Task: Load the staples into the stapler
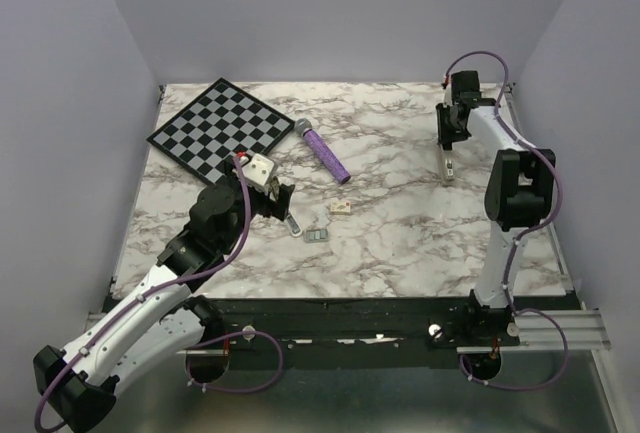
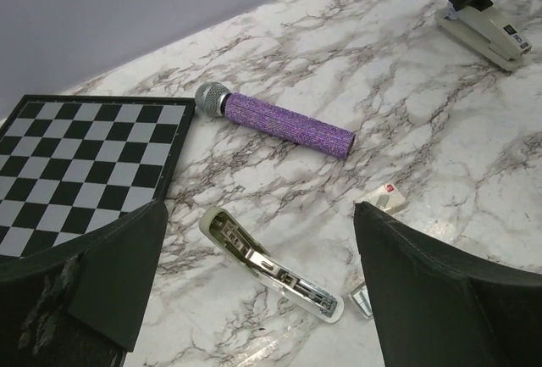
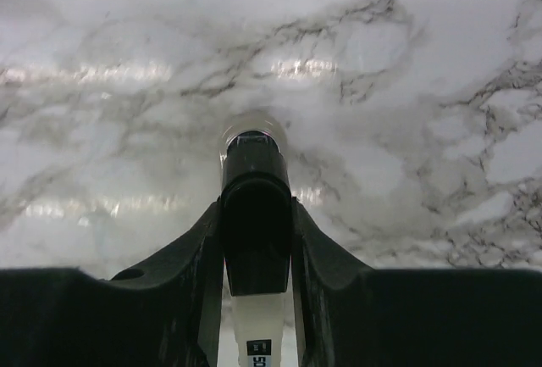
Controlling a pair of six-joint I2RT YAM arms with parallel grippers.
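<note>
Left gripper (image 1: 284, 204) spread wide, holding nothing, poised over open stapler (image 2: 271, 267) — magazine faces up, ready for loading. Staples (image 1: 317, 236) lie on table (image 1: 400, 243) just right of it. Right gripper (image 3: 256, 206) clamped on second stapler (image 1: 447, 165), far right.

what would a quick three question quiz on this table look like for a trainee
1. Multiple choice: what do the right jaws clamp? A) the purple microphone B) the second stapler C) the chessboard
2. True or false: the open stapler lies on top of the chessboard.
3. Fill in: in the top view, the staples lie just to the ___ of the open stapler.

Key: 1 B; 2 false; 3 right
</note>
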